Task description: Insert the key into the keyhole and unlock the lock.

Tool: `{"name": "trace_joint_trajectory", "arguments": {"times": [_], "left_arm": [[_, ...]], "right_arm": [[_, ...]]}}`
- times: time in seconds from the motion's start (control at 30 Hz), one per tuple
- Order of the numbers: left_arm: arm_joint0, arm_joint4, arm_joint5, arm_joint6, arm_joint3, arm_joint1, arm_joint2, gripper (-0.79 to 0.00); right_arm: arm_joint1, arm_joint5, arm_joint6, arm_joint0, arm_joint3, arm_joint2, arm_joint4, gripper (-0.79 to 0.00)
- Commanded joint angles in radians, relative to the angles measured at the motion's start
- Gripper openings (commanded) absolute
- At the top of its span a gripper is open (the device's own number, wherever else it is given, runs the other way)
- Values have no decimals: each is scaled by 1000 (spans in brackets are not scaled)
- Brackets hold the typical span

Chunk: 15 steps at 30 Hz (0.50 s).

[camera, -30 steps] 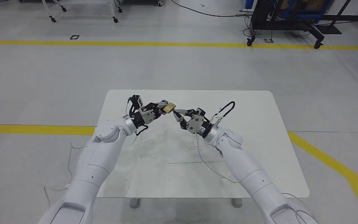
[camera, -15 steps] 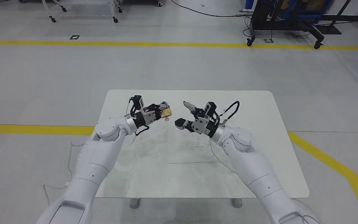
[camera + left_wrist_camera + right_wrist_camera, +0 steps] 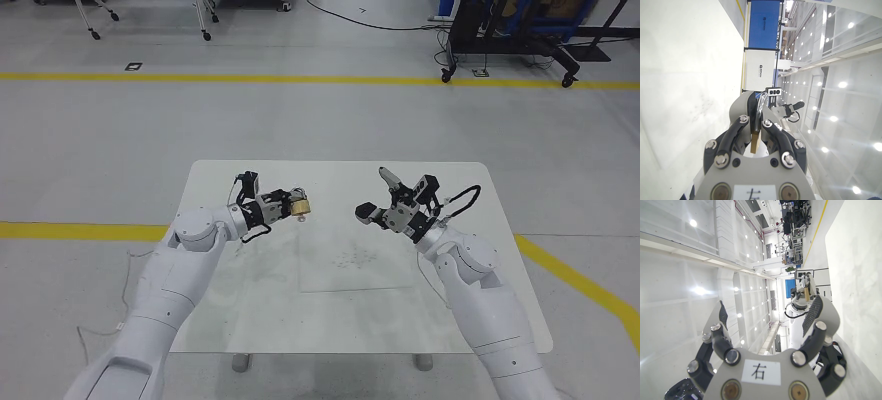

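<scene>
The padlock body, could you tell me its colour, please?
Brass-gold; the padlock shows best in the right wrist view.

Bright ceiling lamps (image 3: 693, 222) flare starkly (wide-angle bending at wrist-view edges), shadows faint.

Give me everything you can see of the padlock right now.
The padlock is small, with a flat brass-coloured body and a shiny silver metal shackle. The left hand clamps it, with the shackle lying between the finger pads, and holds it in the air above the white table. The key sits in its keyhole. I cannot tell whether the shackle is latched or sprung.
</scene>
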Motion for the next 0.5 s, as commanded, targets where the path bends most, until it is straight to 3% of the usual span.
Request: {"name": "trace_joint_trajectory", "arguments": {"times": [0.0,0.1,0.23,0.47], "left_arm": [[10,119,-3,39,-45,3,32,-785],[19,323,44,75,-121,10,90,-785],[36,416,132,81,-188,9,141,-785],[36,536,276,163,-199,-14,246,-785]], "right_arm": [[0,0,0,0,0,0,0,0],[0,0,0,0,0,0,0,0],[0,0,0,0,0,0,0,0],[0,0,0,0,0,0,0,0]]}}
